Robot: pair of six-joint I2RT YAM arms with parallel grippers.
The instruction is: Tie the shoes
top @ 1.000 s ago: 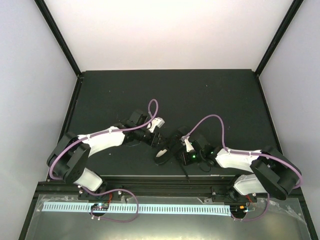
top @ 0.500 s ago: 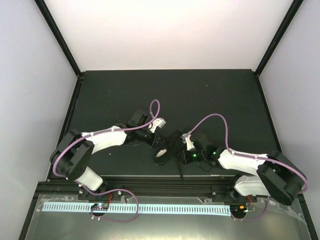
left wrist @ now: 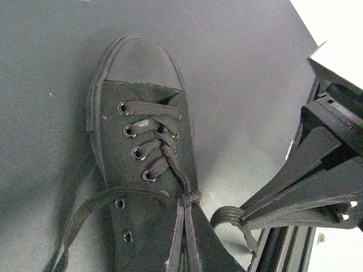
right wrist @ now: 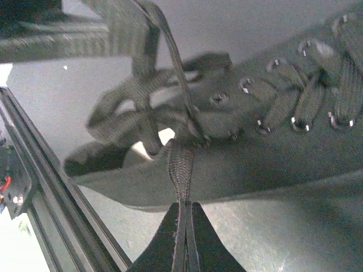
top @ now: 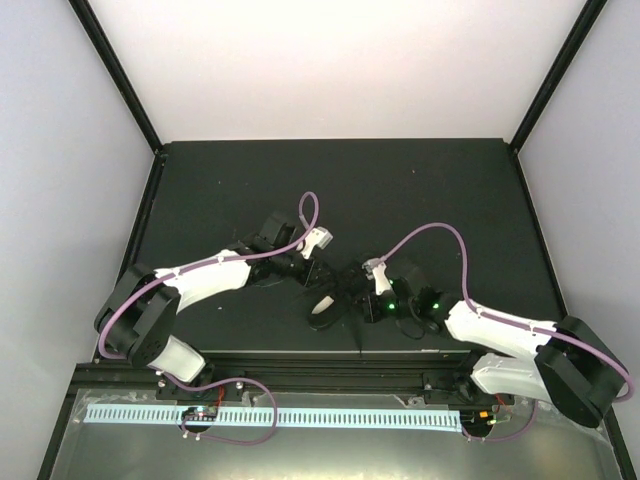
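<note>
The black shoe lies on the dark table, toe away from me in the left wrist view, its thin black laces crossed down to a knot. My left gripper is shut on the lace right at that knot. My right gripper is shut on a flat lace strand that runs up to the knot, beside the shoe's side. In the left wrist view the right gripper pinches a small lace loop. From above, both grippers meet over the shoe.
A metal rail runs along the table's near edge, close behind the shoe's heel and under the right gripper. A loose lace end trails on the mat left of the shoe. White walls enclose the dark table.
Both grippers have closed on the laces. The right arm's elbow has swung out to the right and its wrist shifted slightly away from the rail; the left wrist has edged slightly back.
</note>
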